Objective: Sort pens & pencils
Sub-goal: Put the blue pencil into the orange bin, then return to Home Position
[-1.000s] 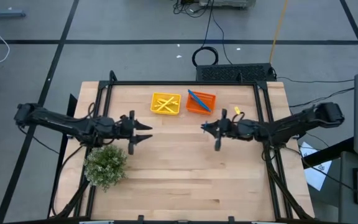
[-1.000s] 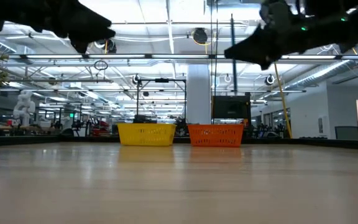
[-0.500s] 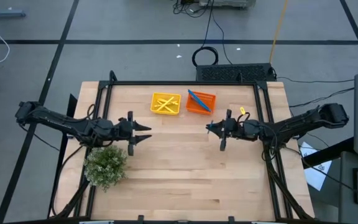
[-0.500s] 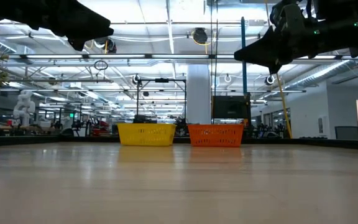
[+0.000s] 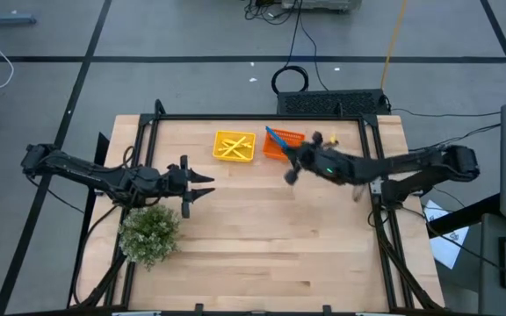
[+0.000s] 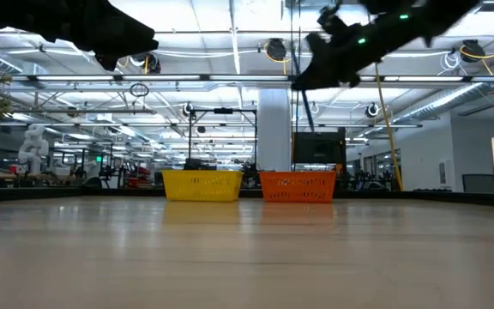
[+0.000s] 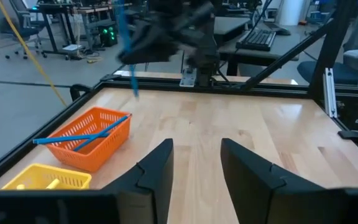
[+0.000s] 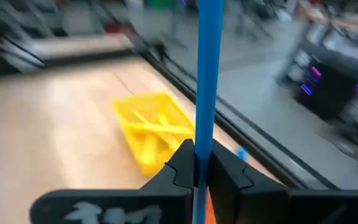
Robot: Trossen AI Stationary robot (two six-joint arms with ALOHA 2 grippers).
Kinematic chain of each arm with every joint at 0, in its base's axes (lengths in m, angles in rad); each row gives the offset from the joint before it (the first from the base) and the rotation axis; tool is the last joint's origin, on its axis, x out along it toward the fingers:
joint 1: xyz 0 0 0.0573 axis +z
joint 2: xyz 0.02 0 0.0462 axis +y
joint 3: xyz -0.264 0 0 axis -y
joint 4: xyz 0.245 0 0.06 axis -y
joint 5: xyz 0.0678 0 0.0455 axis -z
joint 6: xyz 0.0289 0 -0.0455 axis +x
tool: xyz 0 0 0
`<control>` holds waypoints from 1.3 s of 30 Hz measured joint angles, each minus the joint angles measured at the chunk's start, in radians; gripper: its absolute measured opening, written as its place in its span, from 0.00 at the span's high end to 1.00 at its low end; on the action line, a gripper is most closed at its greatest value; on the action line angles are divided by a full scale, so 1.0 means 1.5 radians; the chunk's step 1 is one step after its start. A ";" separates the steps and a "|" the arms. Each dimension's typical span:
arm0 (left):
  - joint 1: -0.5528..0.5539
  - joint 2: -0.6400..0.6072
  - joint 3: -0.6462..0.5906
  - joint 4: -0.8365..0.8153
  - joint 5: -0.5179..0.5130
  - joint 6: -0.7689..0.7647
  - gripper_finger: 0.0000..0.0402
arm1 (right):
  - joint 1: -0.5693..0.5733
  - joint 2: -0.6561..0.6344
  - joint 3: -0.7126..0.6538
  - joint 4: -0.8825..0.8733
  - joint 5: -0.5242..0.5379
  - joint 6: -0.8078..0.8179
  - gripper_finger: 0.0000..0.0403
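Blue pen [image 8: 209, 74]: pinched upright in right hand [image 8: 196, 163], upper centre of high view, beside orange tray [image 5: 283, 144].
Left hand [image 7: 196, 163]: fingers apart, empty, left of centre.
Yellow pencils [image 5: 233, 146]: in yellow tray [image 5: 234, 158].

Table [image 5: 262, 246]: pale wood planks, smooth with a soft sheen, edged by a matt black metal frame [image 5: 262, 117]. Beyond the left gripper's fingers [image 7: 156, 174], which look like matt dark plastic, the orange tray [image 7: 92, 138] and yellow tray [image 7: 45, 178] are perforated plastic mesh. Blue pen [image 8: 207, 74] pinched between the right gripper's fingers [image 8: 180, 165]: smooth, slightly glossy plastic; the plant [image 5: 150, 233] looks bushy and rough.
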 joint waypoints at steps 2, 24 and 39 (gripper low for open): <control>0.001 0.000 0.000 -0.001 0.000 0.002 0.66 | -0.040 0.038 0.066 -0.102 0.000 0.001 0.97; 0.001 0.000 0.000 -0.008 0.000 0.012 0.66 | -0.216 0.260 0.194 -0.289 -0.058 0.105 0.97; 0.001 0.000 0.000 -0.008 0.000 0.020 0.66 | -0.215 0.253 0.193 -0.311 -0.110 0.123 0.69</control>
